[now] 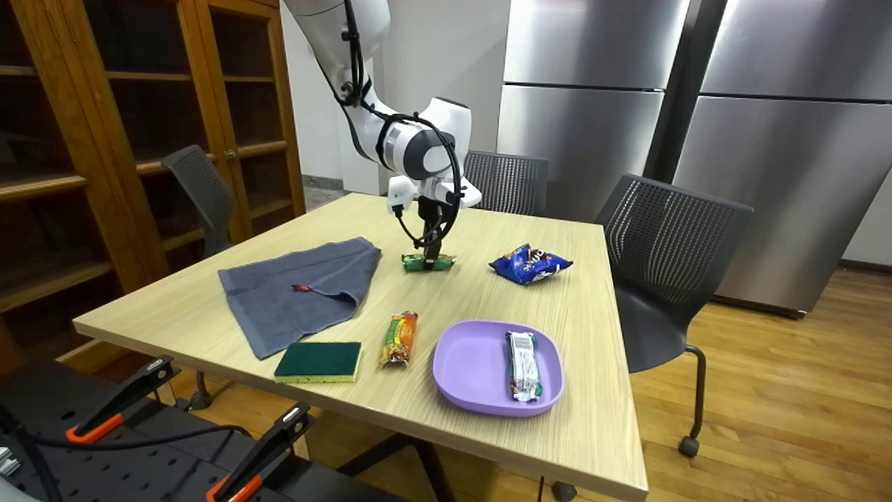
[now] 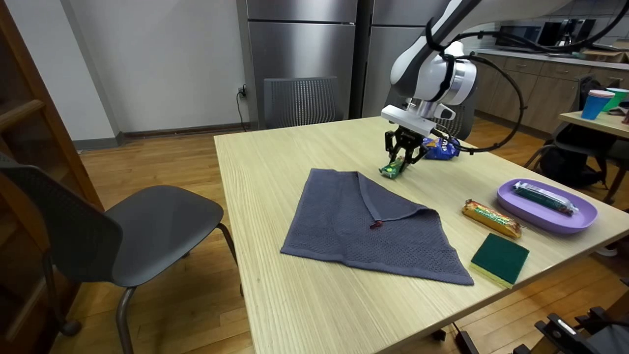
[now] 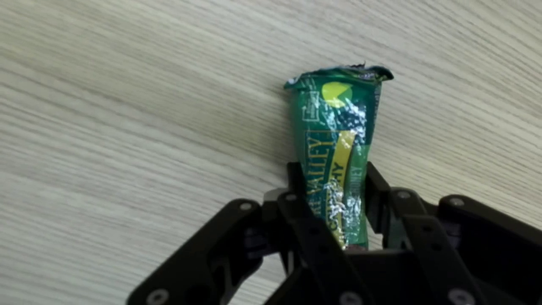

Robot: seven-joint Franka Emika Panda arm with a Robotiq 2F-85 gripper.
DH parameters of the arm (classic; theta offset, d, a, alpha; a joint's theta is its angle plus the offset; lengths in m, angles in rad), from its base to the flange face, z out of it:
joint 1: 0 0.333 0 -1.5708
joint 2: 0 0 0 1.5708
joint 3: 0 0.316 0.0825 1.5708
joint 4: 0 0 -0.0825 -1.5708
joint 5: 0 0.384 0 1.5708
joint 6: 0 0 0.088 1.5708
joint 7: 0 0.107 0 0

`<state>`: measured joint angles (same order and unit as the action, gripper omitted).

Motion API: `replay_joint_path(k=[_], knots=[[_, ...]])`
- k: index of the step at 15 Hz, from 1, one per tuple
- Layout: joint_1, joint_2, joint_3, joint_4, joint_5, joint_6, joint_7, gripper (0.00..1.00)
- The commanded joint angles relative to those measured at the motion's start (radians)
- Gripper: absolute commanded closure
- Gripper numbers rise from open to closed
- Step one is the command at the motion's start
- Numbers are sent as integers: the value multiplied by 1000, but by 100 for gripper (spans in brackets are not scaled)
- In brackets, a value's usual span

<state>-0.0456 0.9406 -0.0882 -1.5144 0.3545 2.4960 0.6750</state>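
A green wrapped granola bar runs up the wrist view from between my fingers. Both pads of my gripper press against its sides, so the jaws are shut on it near its middle. Its near end is hidden behind the gripper body. In both exterior views the gripper points down at the table, with the green bar at its fingertips. The bar appears to lie on the tabletop, though I cannot tell whether it is slightly raised.
A blue snack bag lies nearby. Toward the camera in that view are a purple tray holding a wrapped bar, an orange granola bar and a green sponge. A grey towel spreads beside them. Chairs surround the table.
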Motion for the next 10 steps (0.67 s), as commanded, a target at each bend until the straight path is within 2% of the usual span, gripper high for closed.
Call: replay_joint_path(k=[1,10], knots=[[4,-55,-3,-30,-34,-41,-39,89],[1,-146,-27,-121,-118,-51,-210,89]])
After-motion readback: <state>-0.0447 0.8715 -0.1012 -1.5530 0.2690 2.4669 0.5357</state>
